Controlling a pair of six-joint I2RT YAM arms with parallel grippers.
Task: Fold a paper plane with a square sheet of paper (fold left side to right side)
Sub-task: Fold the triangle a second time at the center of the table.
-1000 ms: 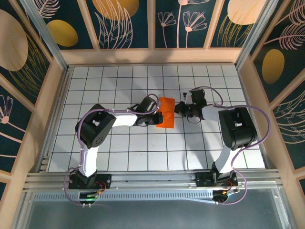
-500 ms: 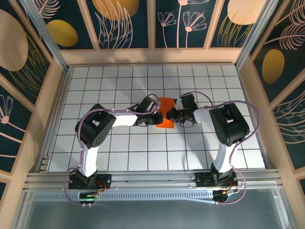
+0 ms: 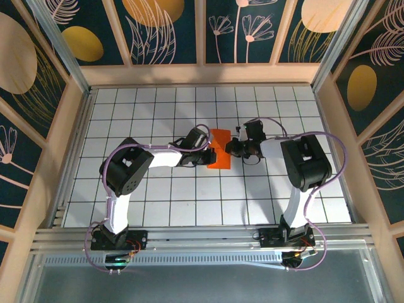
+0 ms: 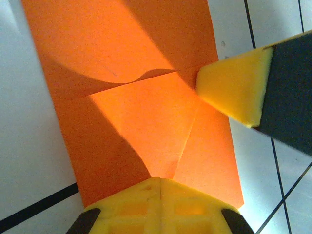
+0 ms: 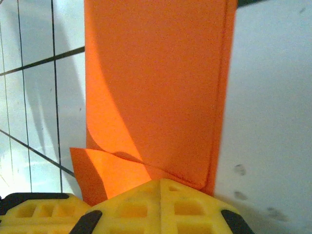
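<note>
- Top external view: the orange paper [image 3: 221,161] lies flat near the middle of the white gridded table [image 3: 158,189], folded to a narrow upright strip.
- From its base at the near edge, the left arm [image 3: 126,173] goes up to a bent elbow, and its forearm reaches right to the paper's left edge. The right arm [image 3: 306,164] mirrors it, with the forearm reaching left.
- From where I stand, the left gripper [image 3: 210,153] and right gripper [image 3: 231,146] face each other across the strip, both tips down on it.
- Left wrist view: the left gripper [image 4: 161,183] is closed, its yellow pads meeting at a seam. The tip rests on the paper's [image 4: 136,122] near edge and grips nothing. A creased flap spreads ahead of it, and the right gripper's yellow fingertip [image 4: 231,90] touches the paper from the right.
- Right wrist view: the right gripper [image 5: 161,187] is likewise closed, its tip on the paper [image 5: 156,87]. The paper has a doubled edge on the right and a loose corner at lower left, just beside the left gripper's finger [image 5: 34,212].
</note>
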